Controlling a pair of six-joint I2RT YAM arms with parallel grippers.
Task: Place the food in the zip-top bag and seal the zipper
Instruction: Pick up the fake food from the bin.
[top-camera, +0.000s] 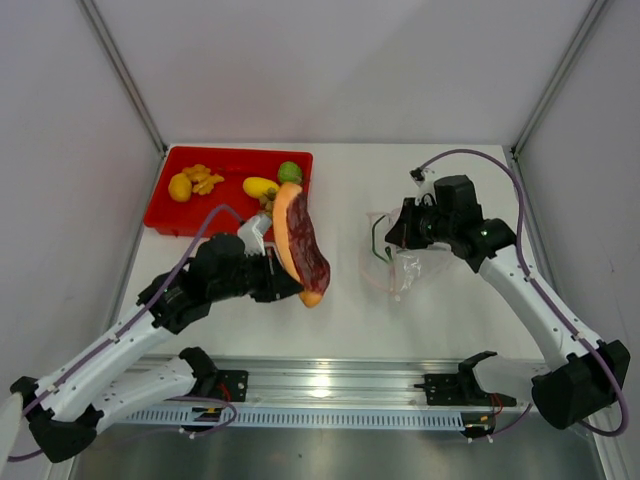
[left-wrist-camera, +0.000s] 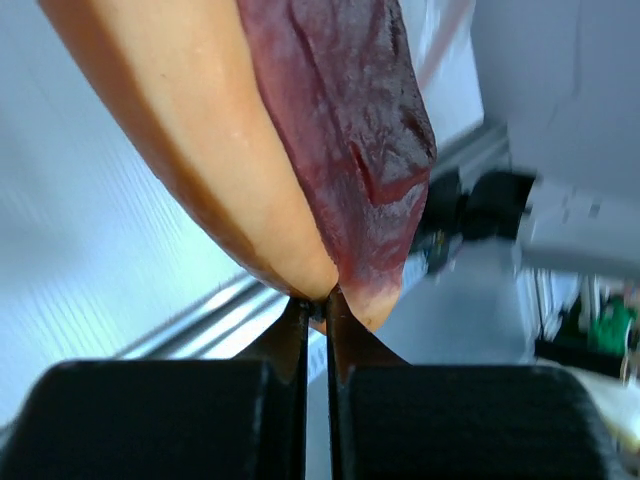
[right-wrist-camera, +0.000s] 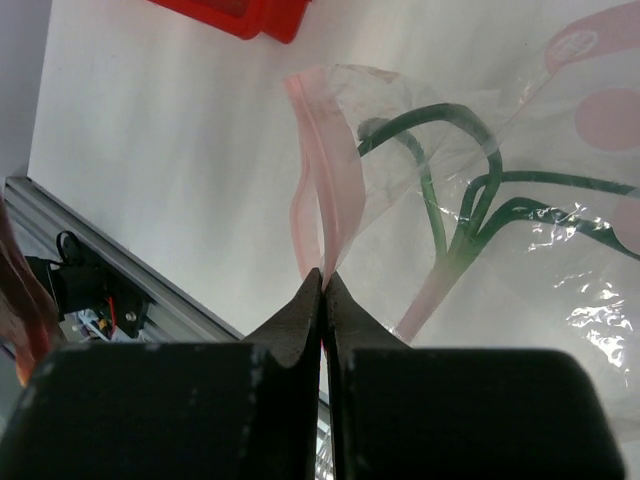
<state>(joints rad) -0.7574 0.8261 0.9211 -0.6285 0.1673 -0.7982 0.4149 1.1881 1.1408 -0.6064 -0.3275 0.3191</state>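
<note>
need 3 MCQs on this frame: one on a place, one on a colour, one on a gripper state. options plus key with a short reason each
1. Where on the table is the red tray?
A) far left
B) near right
C) near middle

2. What colour is the zipper along the mouth of the zip-top bag?
A) blue
B) pink
C) black

3. What state is the left gripper in?
A) open and empty
B) shut on the zip-top bag
C) shut on the orange-and-maroon food piece

Key:
1 A: the top view shows the red tray in the far-left corner, apart from the zip-top bag.
2 B: the right wrist view shows a pink strip, pinched by the right gripper.
3 C: the left wrist view shows the fingers closed on the piece's tip.
</note>
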